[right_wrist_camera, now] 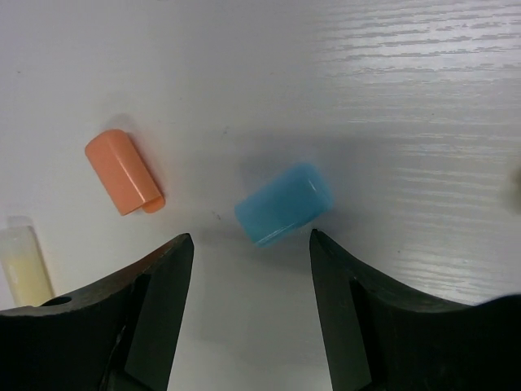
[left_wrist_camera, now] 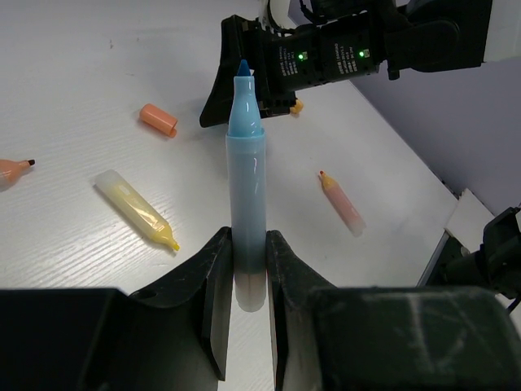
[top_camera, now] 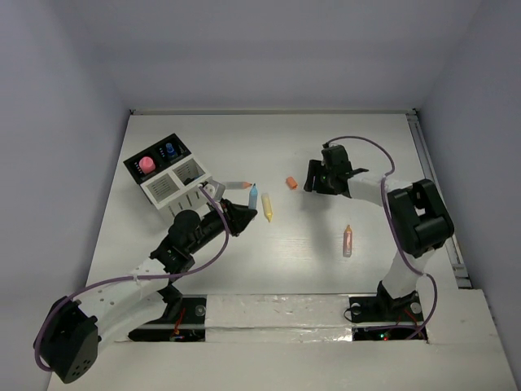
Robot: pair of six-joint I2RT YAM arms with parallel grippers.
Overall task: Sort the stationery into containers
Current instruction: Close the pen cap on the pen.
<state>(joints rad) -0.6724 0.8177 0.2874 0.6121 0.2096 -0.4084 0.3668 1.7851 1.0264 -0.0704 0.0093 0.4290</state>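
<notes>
Your left jaws are clamped tight on the lower barrel of an uncapped light blue marker (left_wrist_camera: 247, 187), its tip pointing away from the wrist, close to the organizer's (top_camera: 156, 198) white side. Your right jaws stand wide apart, gripping nothing, straddling a blue cap (right_wrist_camera: 283, 204) that lies on the tabletop (top_camera: 326, 273). An orange cap (right_wrist_camera: 124, 172) lies just beside it. A yellow marker (top_camera: 267, 207) and a pink-orange marker (top_camera: 348, 240) lie loose. The black compartments hold what look like a pink item and a blue-capped one.
</notes>
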